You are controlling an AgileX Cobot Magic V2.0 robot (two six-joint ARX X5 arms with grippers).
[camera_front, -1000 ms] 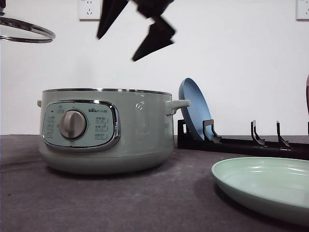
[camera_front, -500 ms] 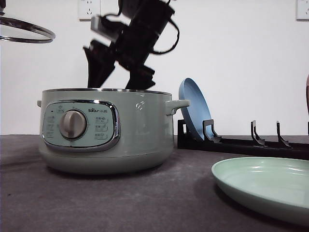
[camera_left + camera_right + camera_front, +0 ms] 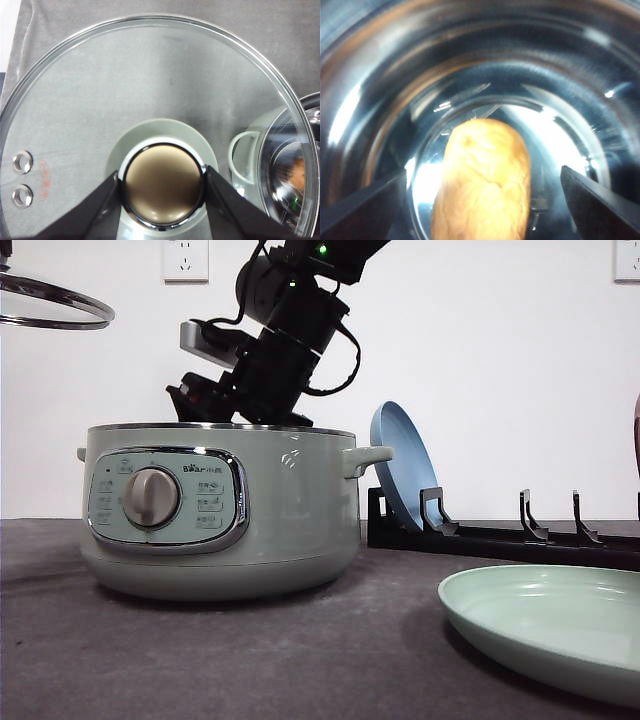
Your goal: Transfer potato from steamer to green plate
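Note:
The pale green steamer (image 3: 220, 510) stands uncovered at the table's left-centre. Inside its shiny pot lies the brown-orange potato (image 3: 482, 195). My right gripper (image 3: 482, 170) is open inside the pot, one finger (image 3: 365, 210) on each side of the potato and clear of it. From the front, my right arm (image 3: 290, 340) slants down into the steamer, its fingers hidden behind the rim. My left gripper (image 3: 162, 172) is shut on the knob of the glass lid (image 3: 100, 100), holding it up at the far left (image 3: 50, 300). The green plate (image 3: 550, 630) lies at the front right.
A blue plate (image 3: 400, 465) leans upright in a black dish rack (image 3: 500, 535) behind the green plate, right of the steamer's side handle (image 3: 368, 458). The table is covered with dark grey cloth (image 3: 300, 660). A white wall with sockets stands behind.
My right arm has come down from high above the steamer, and its open fingers have dropped below the rim around the potato. The lid in my left gripper has stayed still.

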